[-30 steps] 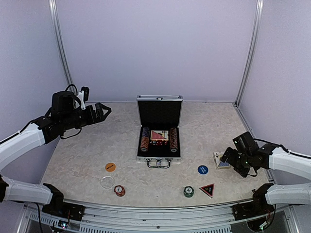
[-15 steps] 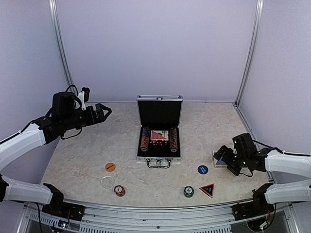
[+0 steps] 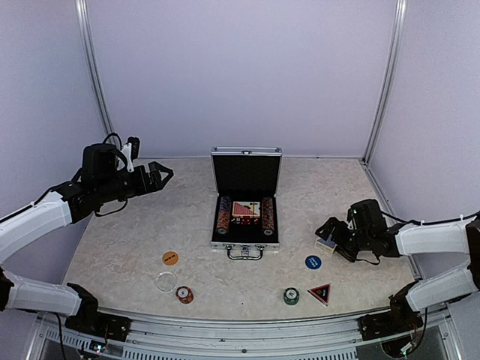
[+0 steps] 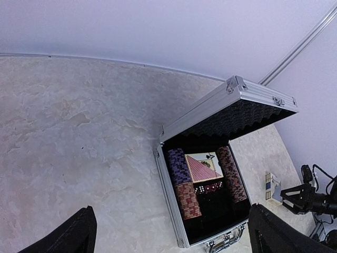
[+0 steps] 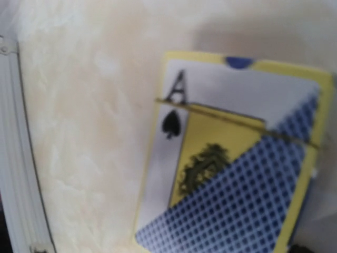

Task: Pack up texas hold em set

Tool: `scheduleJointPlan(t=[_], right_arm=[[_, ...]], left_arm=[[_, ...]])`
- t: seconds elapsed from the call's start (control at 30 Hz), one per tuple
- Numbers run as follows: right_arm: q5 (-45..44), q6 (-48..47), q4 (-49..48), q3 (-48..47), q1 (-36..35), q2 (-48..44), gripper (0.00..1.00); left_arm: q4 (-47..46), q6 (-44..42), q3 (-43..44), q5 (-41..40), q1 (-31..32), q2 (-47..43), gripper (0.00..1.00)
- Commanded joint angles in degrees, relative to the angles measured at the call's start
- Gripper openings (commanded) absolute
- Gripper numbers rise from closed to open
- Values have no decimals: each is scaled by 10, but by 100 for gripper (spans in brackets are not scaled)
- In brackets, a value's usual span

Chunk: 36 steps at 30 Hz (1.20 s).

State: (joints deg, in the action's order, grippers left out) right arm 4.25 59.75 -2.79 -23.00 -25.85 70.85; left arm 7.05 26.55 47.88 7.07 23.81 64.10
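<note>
Since a second ago our right gripper [image 3: 330, 238] has slid inward toward the case [image 3: 244, 244], and the blue card deck [image 3: 325, 244] has come along at its tip. We cannot tell whether the jaws grip it or only bracket it. Our left gripper [image 3: 159, 175] hovers high on the left, spread wide, holding nothing. The case stands open, lid upright, with chip stacks [image 3: 223, 215] along both sides. Between them lies the red card deck [image 3: 246, 209], with dark dice [image 4: 208, 187] just before it.
</note>
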Motion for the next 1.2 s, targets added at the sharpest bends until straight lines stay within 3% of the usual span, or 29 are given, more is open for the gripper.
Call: scheduleJointPlan(t=[0.0,0.27,0.5,0.9,1.17], right_arm=[[11,-24,-46,-48,-18,58,100],[14,-59,-64,-164,-66,203,100],[-2,-110,-44,-245,-87,262,100],[-29,-493,211,-373,-87,169,99],[-129,-650,373,-482,-88,217,99]], left_arm=[[-14,-2,-7,5,-4,-1,99],[-15,-2,-9,4,-6,-2,99],[-18,-4,-13,3,-7,-5,99],[-21,-4,-17,9,-8,-10,99],[-22,-4,-18,13,-8,-9,99]])
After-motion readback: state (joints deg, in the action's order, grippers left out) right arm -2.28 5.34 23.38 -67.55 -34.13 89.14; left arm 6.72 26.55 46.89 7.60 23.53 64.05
